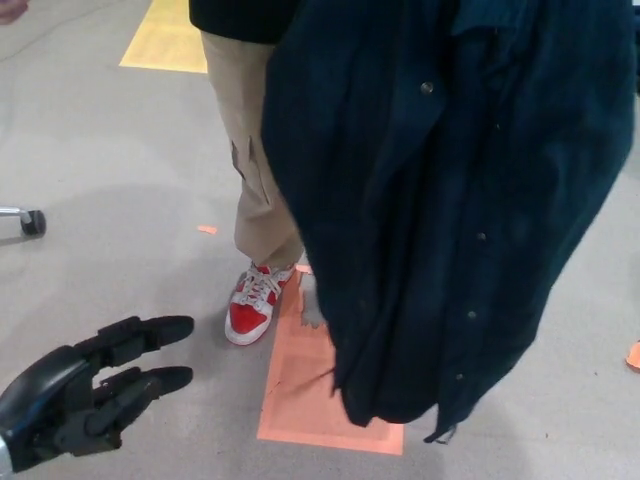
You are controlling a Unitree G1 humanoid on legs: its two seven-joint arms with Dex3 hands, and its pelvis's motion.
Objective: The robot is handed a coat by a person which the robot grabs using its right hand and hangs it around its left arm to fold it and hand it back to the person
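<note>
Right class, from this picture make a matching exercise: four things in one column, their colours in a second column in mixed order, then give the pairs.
Things:
1. coat
2. sneaker
3. left hand
4. trousers

Colours:
A. red and white
B. tan
C. dark navy
D. black

Pairs: 1-C, 2-A, 3-D, 4-B
</note>
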